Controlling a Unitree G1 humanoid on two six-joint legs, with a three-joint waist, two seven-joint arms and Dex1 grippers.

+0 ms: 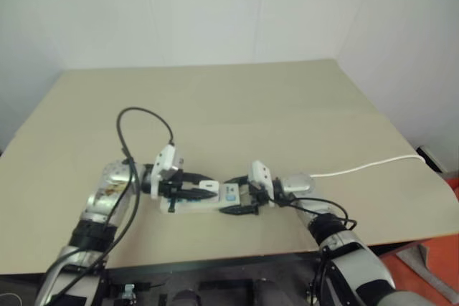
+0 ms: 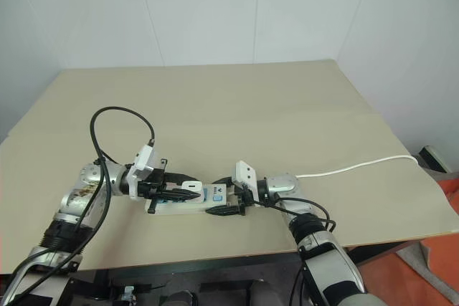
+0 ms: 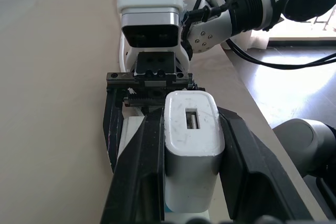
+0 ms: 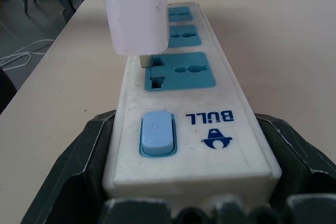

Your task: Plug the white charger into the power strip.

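Fingers [image 3: 152,166] of the left gripper [image 3: 191,182] clamp the white charger [image 3: 191,150] above the power strip [image 4: 184,114].
The right gripper [image 4: 191,203] brackets the strip's switch end, steadying it on the table [image 1: 287,105] for insertion.

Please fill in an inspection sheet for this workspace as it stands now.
Surface: beige table, bare beyond the work spot.
Job's things: white charger held over the power strip, its prongs at the socket nearest the switch, not fully seated.
Clutter: nothing seen.
Grippers: left gripper shut on the white charger; right gripper grips the power strip's switch end, a finger on each side.
Cables: thin white cable runs along the table toward its right edge; black cable loops above the left arm.
Surroundings: white walls behind the table.
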